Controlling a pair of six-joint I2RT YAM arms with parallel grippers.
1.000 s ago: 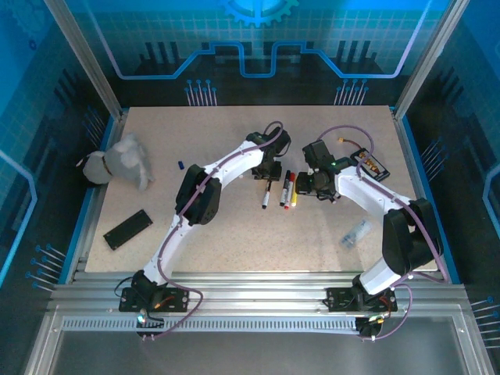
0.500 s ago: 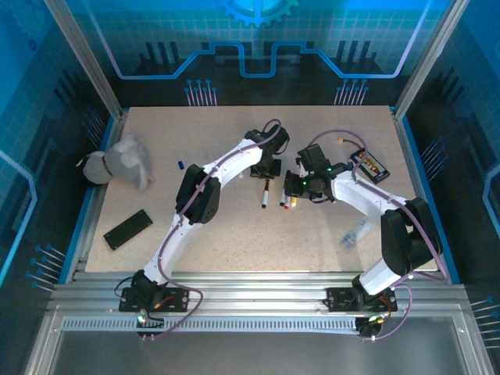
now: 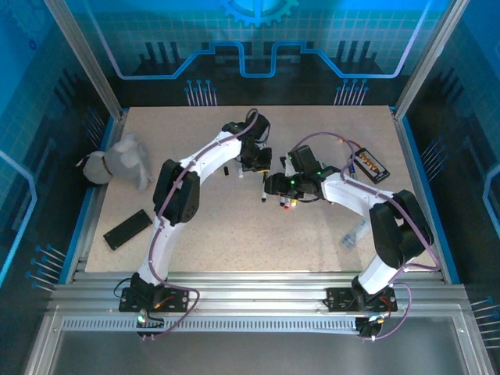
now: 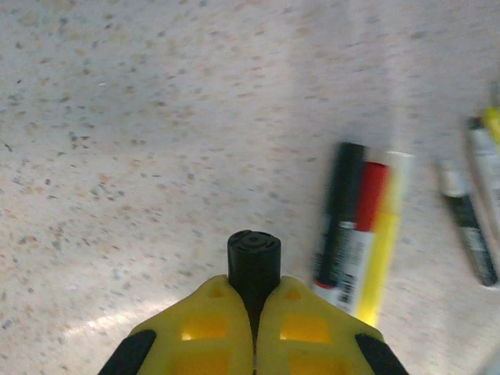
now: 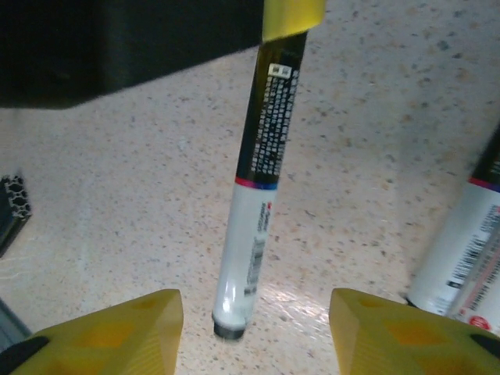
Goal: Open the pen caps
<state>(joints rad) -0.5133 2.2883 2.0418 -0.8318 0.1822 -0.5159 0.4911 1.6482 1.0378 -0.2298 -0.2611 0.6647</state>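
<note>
My left end effector [image 4: 254, 295] is clamped tight on the black cap [image 4: 254, 256] of a black-and-white pen [image 5: 262, 187]. The pen hangs white end down over the middle of the tabletop [image 4: 141, 117]. My right end effector [image 5: 254, 324] stands partly open, one finger either side of that pen's lower end, touching nothing. Three more pens [image 4: 361, 234] lie side by side close by on the tabletop.

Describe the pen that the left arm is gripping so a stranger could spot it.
Near the middle of the speckled table, find the left end effector. The pen pinched in it is half black, half white; its neighbours lie loose on the table.
</note>
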